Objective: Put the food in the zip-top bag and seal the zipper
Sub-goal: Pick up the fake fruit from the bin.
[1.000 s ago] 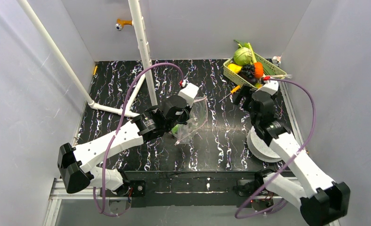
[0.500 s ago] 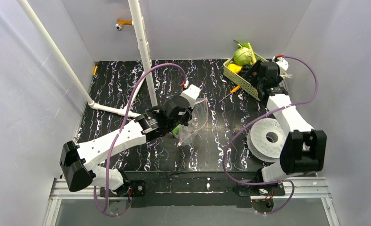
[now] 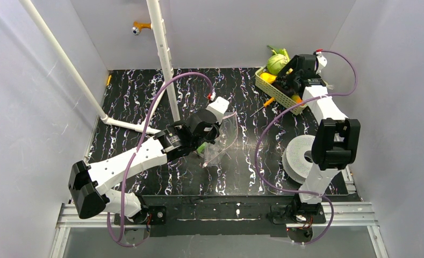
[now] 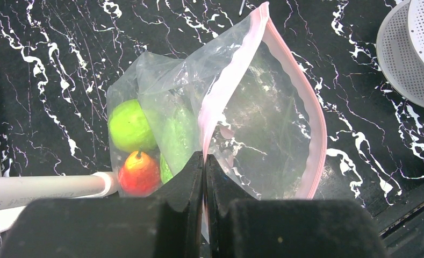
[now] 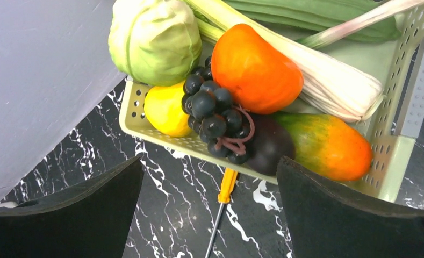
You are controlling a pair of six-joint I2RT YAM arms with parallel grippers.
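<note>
Pink zipper (image 4: 224, 80) pinched in left claw (image 4: 205, 159); right claw (image 5: 209, 166) (fingers apart) above grapes (image 5: 214, 121).

Pale grey walls (image 3: 32, 107) enclose a black white-veined tabletop (image 3: 134, 91).

Green basket (image 5: 390, 159), cabbage (image 5: 153, 37), leek (image 5: 328, 80), screwdriver (image 5: 227, 186), white pipe (image 3: 164, 54)

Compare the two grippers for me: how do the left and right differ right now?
The left gripper is shut, pinching the zip-top bag at its pink zipper; the right gripper is wide open and holds nothing. The left gripper sits mid-table at the bag, which has food inside; the right gripper hovers at the basket in the far right corner, facing the grape bunch. Both have black fingers.
</note>
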